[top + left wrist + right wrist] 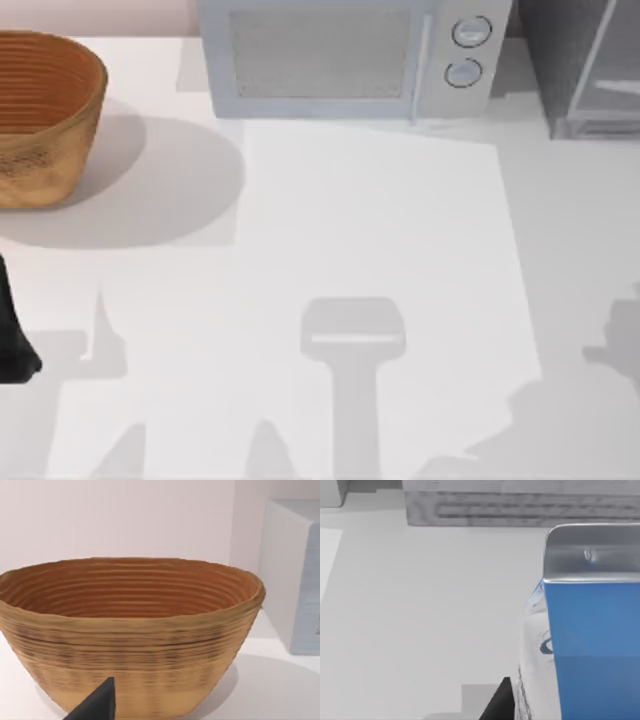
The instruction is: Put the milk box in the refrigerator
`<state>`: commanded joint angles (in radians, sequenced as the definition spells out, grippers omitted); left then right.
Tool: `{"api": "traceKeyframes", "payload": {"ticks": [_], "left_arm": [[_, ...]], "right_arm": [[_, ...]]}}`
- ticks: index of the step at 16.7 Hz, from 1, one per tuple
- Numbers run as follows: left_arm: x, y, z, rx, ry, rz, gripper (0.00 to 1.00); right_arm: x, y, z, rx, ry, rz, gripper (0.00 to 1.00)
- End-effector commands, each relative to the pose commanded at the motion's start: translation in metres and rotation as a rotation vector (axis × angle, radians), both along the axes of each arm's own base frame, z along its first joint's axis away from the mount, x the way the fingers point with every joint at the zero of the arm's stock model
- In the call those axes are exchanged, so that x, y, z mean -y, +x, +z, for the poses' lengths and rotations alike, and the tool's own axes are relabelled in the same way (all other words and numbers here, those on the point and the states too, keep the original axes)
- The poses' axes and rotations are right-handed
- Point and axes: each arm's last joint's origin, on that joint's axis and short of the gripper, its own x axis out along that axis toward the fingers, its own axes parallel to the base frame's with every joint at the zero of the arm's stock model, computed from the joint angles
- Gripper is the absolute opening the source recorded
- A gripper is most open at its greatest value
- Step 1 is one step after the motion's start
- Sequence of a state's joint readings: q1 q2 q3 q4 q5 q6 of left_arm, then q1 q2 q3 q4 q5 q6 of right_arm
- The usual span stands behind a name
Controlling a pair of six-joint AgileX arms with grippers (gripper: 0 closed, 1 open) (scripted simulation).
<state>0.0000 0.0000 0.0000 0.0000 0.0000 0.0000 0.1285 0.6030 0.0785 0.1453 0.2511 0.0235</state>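
My right wrist view has the milk box (592, 645) right up close at its lower right, sitting on the bench (420, 610); can't tell my gripper's state. Refrigerator (585, 65) is upper right in the top view, beside the microwave (340, 55).

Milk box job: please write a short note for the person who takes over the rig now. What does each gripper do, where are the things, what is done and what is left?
Left gripper: near the table's left edge, facing the woven basket; idle.
Right gripper: close beside the milk box; whether it grips the box cannot be told.
Refrigerator: far right corner of the table, next to the microwave.
Done: the milk box is close at the right gripper.
Left: bring the box to the refrigerator and set it inside.
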Motion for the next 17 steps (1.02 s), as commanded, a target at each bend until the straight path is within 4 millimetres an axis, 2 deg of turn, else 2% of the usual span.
{"api": "traceKeyframes", "payload": {"ticks": [3, 10, 17], "left_arm": [[0.0, 0.0, 0.0, 0.0, 0.0, 0.0, 1.0], [0.0, 0.0, 0.0, 0.0, 0.0, 0.0, 1.0], [0.0, 0.0, 0.0, 0.0, 0.0, 0.0, 1.0]], "right_arm": [[0.008, -0.014, -0.002, 0.073, 0.026, -0.006, 0.0], [0.011, -0.034, 0.016, 0.35, 0.05, 0.104, 0.0], [0.011, -0.035, 0.018, 0.369, 0.054, 0.124, 0.0]]}}
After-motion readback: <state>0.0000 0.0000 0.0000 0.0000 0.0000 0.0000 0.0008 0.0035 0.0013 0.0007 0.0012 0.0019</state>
